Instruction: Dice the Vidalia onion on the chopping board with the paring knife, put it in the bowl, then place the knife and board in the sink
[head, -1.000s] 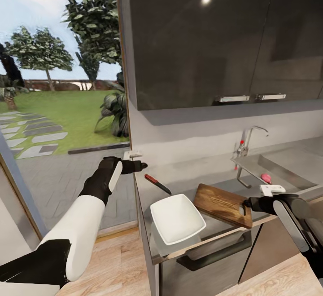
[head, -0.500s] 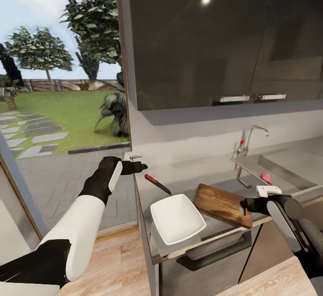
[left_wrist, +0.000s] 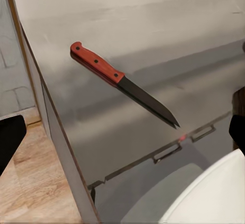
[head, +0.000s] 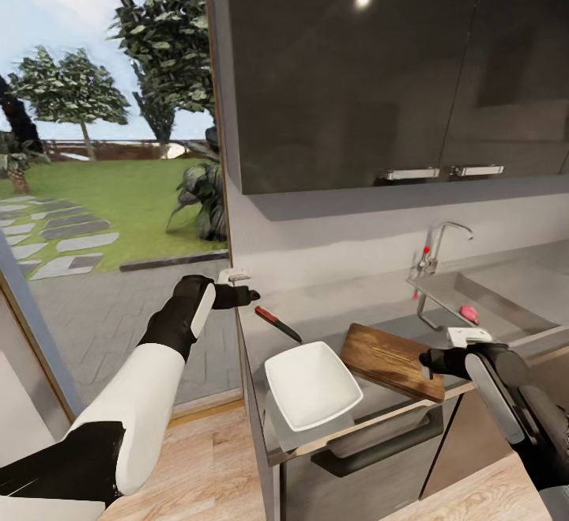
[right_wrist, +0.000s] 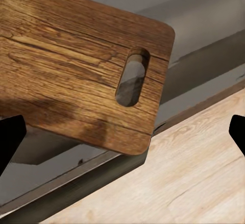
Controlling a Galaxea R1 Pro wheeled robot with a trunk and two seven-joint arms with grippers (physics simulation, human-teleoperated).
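The paring knife (head: 278, 323) lies on the grey countertop (head: 340, 303), its orange-red handle toward the wall end. My left gripper (head: 251, 294) hovers just left of it, open; the left wrist view shows the knife (left_wrist: 120, 81) ahead of the spread fingers (left_wrist: 9, 140). The white bowl (head: 312, 385) sits at the front edge, beside the chopping board (head: 387, 359). My right gripper (head: 427, 361) is open at the board's handle end, above the slot hole (right_wrist: 131, 77). A small pink onion (head: 469, 314) rests in the sink (head: 506, 300).
A chrome tap (head: 436, 256) with a red knob stands behind the sink. Dark wall cabinets (head: 363, 70) hang above the counter. The counter ends at the left by a glass wall onto a garden. Wooden floor (right_wrist: 199, 173) lies below the front edge.
My right gripper has slid left, closer to the board's handle end. The left arm, knife, bowl and board have stayed put.
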